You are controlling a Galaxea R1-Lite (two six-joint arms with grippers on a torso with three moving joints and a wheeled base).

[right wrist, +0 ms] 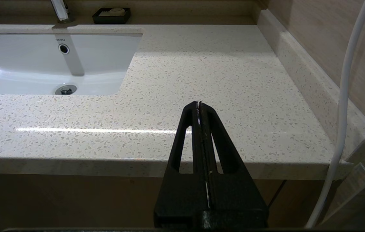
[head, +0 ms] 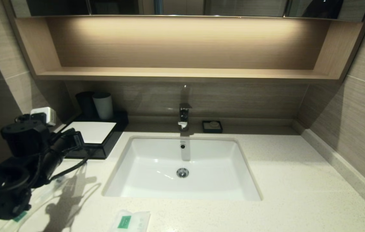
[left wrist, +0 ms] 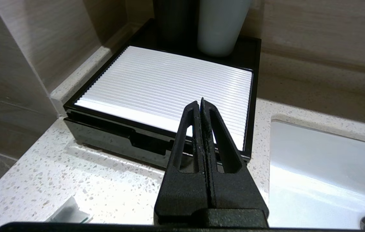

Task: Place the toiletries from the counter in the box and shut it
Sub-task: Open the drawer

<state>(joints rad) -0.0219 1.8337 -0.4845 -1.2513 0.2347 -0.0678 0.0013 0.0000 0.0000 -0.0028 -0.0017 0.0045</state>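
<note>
The black box with its white top panel point(head: 93, 131) stands at the back left of the counter point(head: 298, 180). It also shows in the left wrist view point(left wrist: 166, 83), and its front drawer point(left wrist: 111, 137) looks pushed in. My left gripper point(head: 78, 139) is shut and empty, just in front of the drawer and slightly above it point(left wrist: 200, 101). The white sachet with a green label point(head: 130, 221) lies at the counter's front edge. Clear-wrapped toothbrushes point(head: 20, 216) lie at the front left, partly under my left arm. My right gripper point(right wrist: 199, 103) is shut and empty, off the counter's front right edge.
A grey cup point(head: 103, 105) and a dark cup point(head: 85, 103) stand on the tray behind the box. The white sink point(head: 182, 167) takes the middle, with the faucet point(head: 184, 116) and a black soap dish point(head: 212, 126) behind it. A wall borders the right.
</note>
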